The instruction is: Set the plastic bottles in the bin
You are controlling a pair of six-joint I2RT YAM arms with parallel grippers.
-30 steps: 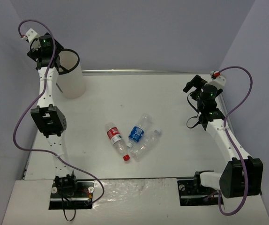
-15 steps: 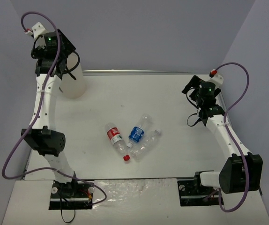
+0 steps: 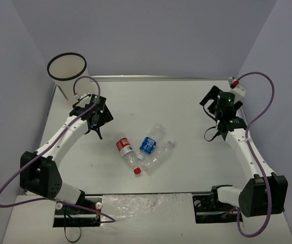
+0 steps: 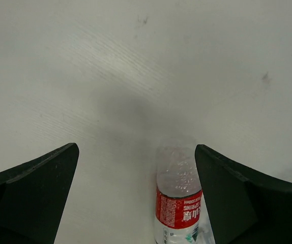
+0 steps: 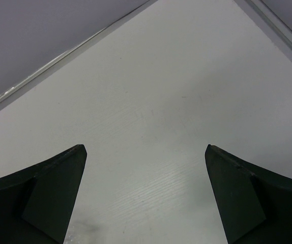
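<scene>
LEFT ARM LINES UP ON THE RED BOTTLE: Your left tool [image 3: 96, 121] hangs over the tabletop [image 3: 181, 109], its fingers [image 4: 34, 188] spread wide and holding nothing. The red-labelled bottle [image 4: 179, 203] lies on its side just ahead, closer to one finger than to the other. It rests mid-tabletop in a tight cluster with the blue-labelled bottle [image 3: 149, 143] and the plain clear bottle [image 3: 158, 156]. The bin [image 3: 48, 66] stands at the far left corner, well apart from them. Your right tool [image 5: 145, 147], also spread, hovers over bare surface on the right. The reach for the red bottle looks to be the step in hand. Centre it between the fingers, come down across the label rather than the neck, keep clear of the blue neighbour, and close gently, since thin plastic will likely squash or roll.
</scene>
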